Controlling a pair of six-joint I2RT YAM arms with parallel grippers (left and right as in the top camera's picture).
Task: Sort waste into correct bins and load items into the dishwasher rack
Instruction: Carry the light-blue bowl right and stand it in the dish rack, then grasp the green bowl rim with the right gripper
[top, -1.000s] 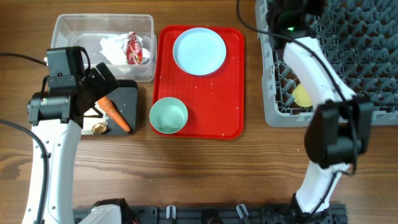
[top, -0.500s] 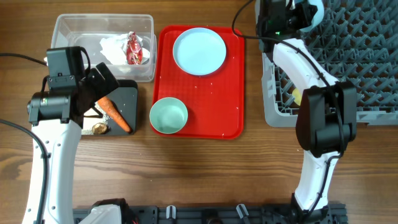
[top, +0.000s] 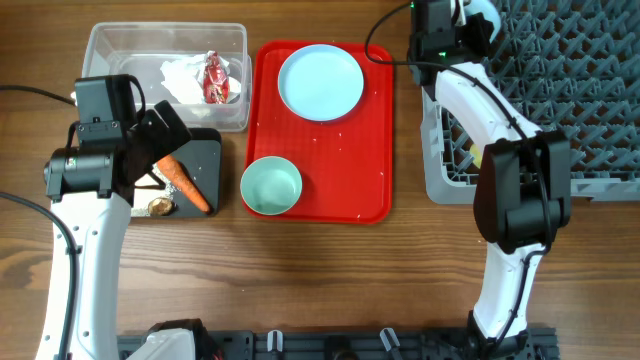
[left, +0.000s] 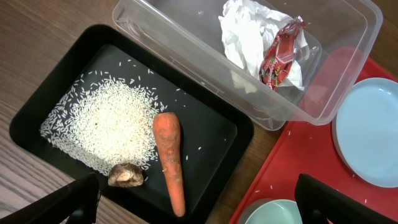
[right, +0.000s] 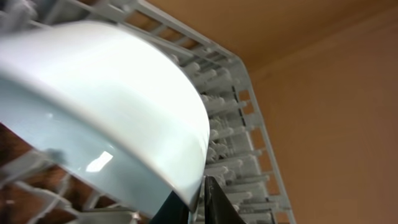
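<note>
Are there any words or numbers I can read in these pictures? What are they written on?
No word, number or sign can be read in any view.
Red wrapper in the clear tub: some pale marks, too small and crumpled to read.
Light-blue bowl: plain, no writing.
</note>
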